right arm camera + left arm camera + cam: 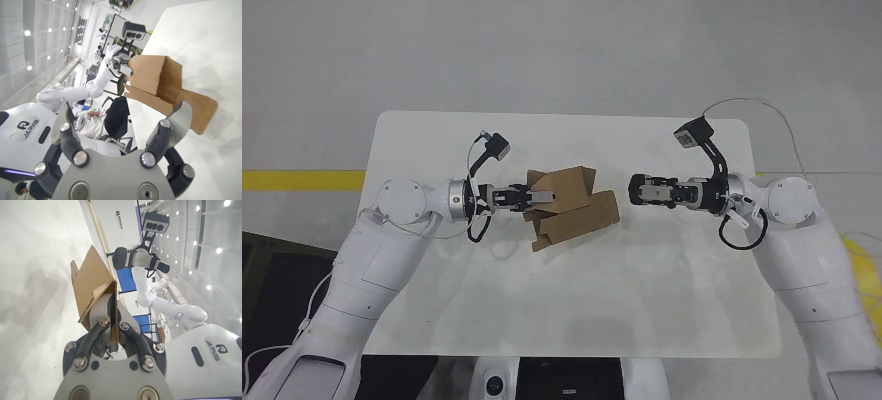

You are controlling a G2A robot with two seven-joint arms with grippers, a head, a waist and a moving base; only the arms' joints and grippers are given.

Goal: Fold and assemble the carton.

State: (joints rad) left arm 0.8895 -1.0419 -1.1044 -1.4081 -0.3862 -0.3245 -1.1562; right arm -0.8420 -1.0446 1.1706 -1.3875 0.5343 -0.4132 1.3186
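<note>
Held above counter (442, 290): carton (567, 205), left flap clamped in left gripper (535, 197) fingers; right gripper (634, 189) fingers apart, just right of it.

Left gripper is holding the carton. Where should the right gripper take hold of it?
Grip the flat flap jutting toward the right gripper, coming straight in from the side of the carton opposite the left gripper. It is a thin, free-edged panel that the open jaws should fit over.
</note>
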